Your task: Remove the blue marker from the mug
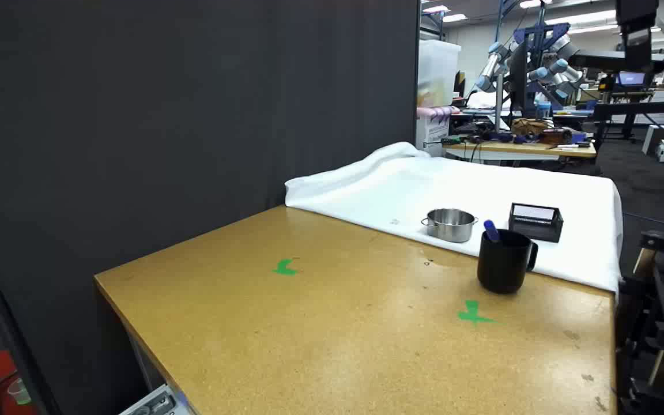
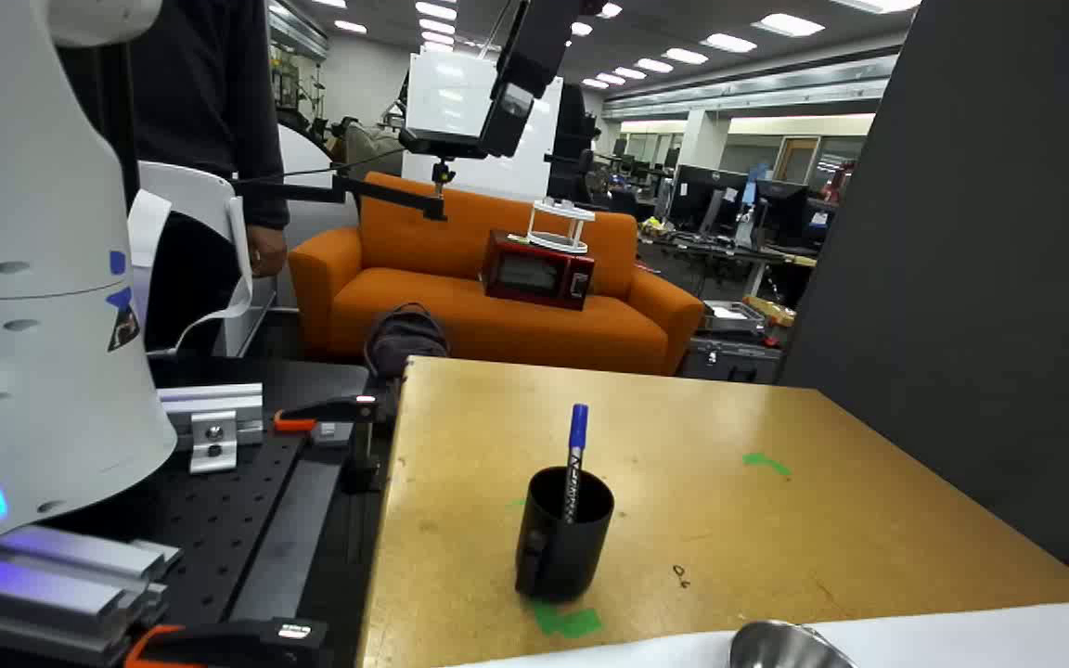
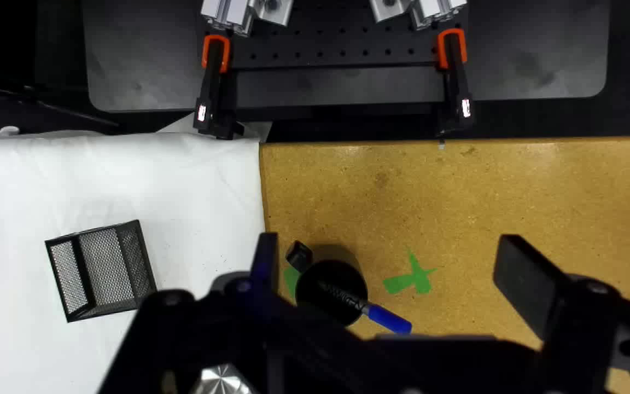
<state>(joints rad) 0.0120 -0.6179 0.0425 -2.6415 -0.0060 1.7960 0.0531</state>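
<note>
The black mug (image 1: 504, 265) stands upright on the wooden table, near the white cloth. It also shows in an exterior view (image 2: 560, 557) and in the wrist view (image 3: 342, 273). The blue marker (image 1: 491, 231) leans inside the mug, its blue cap above the rim in both exterior views (image 2: 578, 429). In the wrist view the marker (image 3: 389, 319) points down and right out of the mug. My gripper (image 3: 391, 265) is open and empty, high above the table. The mug and marker show between its spread fingers, nearer the left finger. Part of the gripper shows at the top of both exterior views.
A shiny metal bowl (image 1: 451, 226) and a black mesh box (image 1: 535, 222) sit on the white cloth (image 1: 378, 190) beside the mug. Orange-handled clamps (image 3: 214, 82) line the table's robot side. A dark partition (image 1: 193, 115) borders the wooden table (image 1: 332, 323). Green tape (image 3: 414, 276) marks the tabletop.
</note>
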